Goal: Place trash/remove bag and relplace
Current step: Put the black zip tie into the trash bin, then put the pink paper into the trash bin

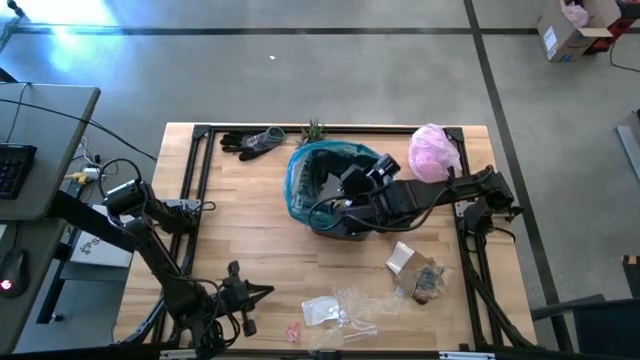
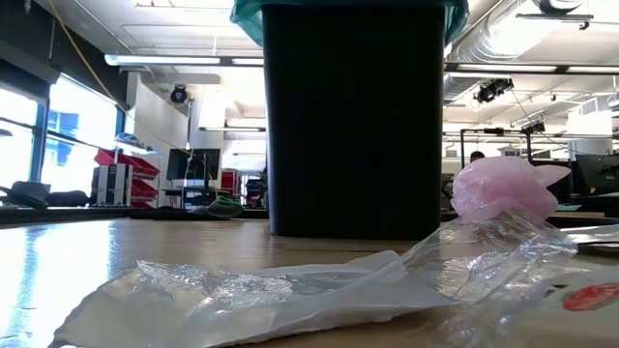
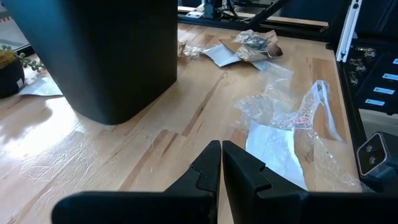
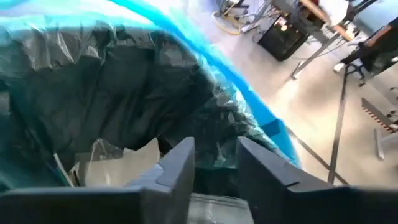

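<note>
Overhead, the right gripper hangs over the mouth of the black plastic bin, which is lined with the wrinkled translucent teal bag. Its own wrist camera adds what the high view cannot: the two dark fingers stand a narrow gap apart with nothing between them, and beyond their tips, down inside the liner, lie pale paper scraps. The low view shows neither gripper, only the bin's dark wall with the teal rim folded over its top.

The left gripper waits near the table's front edge, fingers pressed together and empty. Just ahead of it lie a clear crinkled plastic wrapper and a white paper piece; farther past these, a brownish lump among torn paper. From above, that lump sits beside the right arm, well apart from the bin. A pale pink plastic bag rests behind the right arm.
</note>
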Controlling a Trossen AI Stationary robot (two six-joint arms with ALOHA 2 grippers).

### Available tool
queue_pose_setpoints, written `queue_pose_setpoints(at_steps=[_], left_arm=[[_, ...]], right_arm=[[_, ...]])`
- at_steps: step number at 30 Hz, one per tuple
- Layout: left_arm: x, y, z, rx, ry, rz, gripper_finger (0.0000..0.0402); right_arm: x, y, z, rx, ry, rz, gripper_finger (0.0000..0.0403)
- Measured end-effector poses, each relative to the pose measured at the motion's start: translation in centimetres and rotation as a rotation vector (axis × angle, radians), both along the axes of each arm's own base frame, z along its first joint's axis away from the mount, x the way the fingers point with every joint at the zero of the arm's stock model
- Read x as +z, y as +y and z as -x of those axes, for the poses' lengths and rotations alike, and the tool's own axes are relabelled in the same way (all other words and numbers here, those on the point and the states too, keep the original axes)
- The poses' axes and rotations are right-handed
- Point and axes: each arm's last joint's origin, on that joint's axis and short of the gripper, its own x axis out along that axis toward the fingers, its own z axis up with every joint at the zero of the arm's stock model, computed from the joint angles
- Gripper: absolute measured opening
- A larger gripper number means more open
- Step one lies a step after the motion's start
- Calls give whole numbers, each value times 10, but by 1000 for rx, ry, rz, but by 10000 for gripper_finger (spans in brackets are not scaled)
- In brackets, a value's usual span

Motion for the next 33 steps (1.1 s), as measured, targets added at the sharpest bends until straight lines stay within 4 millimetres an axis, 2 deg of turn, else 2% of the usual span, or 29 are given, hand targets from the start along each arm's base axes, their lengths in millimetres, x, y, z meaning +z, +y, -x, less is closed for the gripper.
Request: queue_pose_setpoints(at_steps=[5,9,16,21,24,27,33], left_arm=[[0,2,-3,-2,19,-2,0],[0,3,-5,-2,24,-4,0],[0,5,-11,-7,40,-22,0],[-1,10,-18,-6,77,-3,0],[-2,10,-22,-35,134,61,0],[-4,4,-26,-161,239,131,0],[-11,-21,-34,-448,273,144,0]], right_arm=[[3,5,3,11,-13,20,152],[12,12,11,25,-53,43,171],[42,33,33,110,-190,50,168],[58,62,47,251,-254,19,158],[57,85,54,375,-235,-67,152],[50,107,63,487,-199,-218,149],[15,153,87,543,-170,-341,149]])
